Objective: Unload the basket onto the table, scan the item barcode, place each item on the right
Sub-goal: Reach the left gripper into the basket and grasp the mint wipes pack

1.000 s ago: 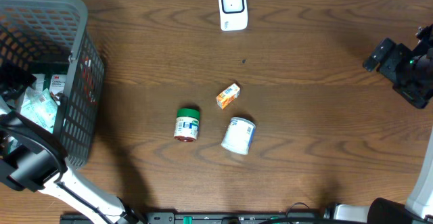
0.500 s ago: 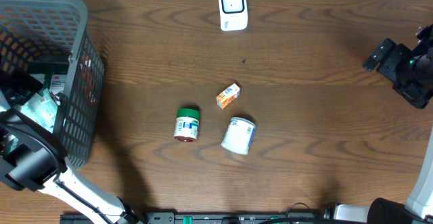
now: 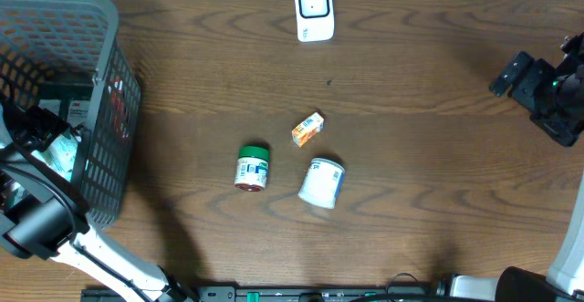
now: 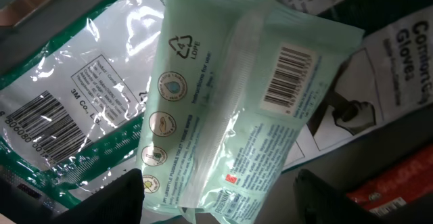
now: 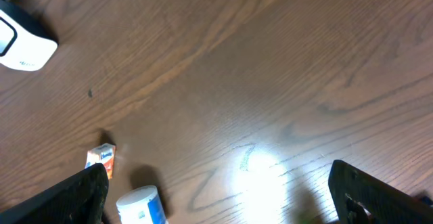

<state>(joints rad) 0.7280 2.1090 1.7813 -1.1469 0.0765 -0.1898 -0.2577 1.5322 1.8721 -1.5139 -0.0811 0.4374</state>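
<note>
Pale-green wipes packet (image 4: 230, 109) lies barcode-up in the basket (image 3: 114, 110) at nine o'clock. Left jaws stand part open over it, empty. Right jaws, at three o'clock, gape empty. Likely the pickup step: next, grip it and carry it to the scanner (image 3: 313, 10) at twelve.

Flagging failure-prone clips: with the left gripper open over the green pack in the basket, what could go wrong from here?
1. The green pack overlaps a clear 3M packet and a gloves package; the open left gripper might pinch a neighbour too.
2. The pack looks soft and glossy, so it could slip or snag on the basket wall during lifting.
</note>
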